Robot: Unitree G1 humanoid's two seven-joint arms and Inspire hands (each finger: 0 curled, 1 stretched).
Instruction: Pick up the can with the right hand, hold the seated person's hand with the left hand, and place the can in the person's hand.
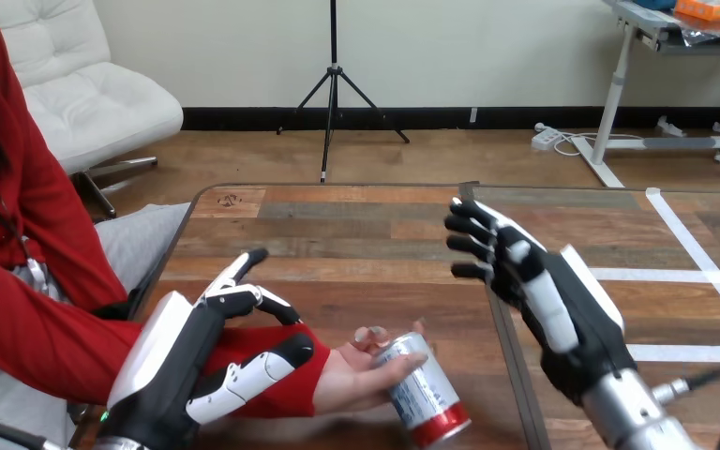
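Low in the centre of the frame, the can (424, 394) lies in the person's hand (356, 377), which is turned palm up just above the wooden table (356, 234). The person's fingertips are curled over the can's silver upper end. Its long axis runs steeply from that end at upper left down to its red base at lower right, near the bottom edge of the frame. Whether the base also rests on the table cannot be told. At lower left the left hand (183, 370) is open around the person's wrist (291, 389) over the red sleeve (56, 328): its thumb lies across the near side and its fingers arch over the far side, so the wrist sits between them. The right hand (525, 291) hangs to the upper right of the can, well apart from it. Its fingers are spread and only slightly bent, and it grips nothing. By the look of it the can is held by the person alone, and neither robot hand has a grip on it. The relation that counts is therefore the gap between the right hand and the can. The can lies down and to the left of that hand, so any way out toward the upper right or the right side stays clear of it. The left hand is the nearer of the two, and moving it calls for care, since a jolt to the wrist could roll the can along the person's palm.
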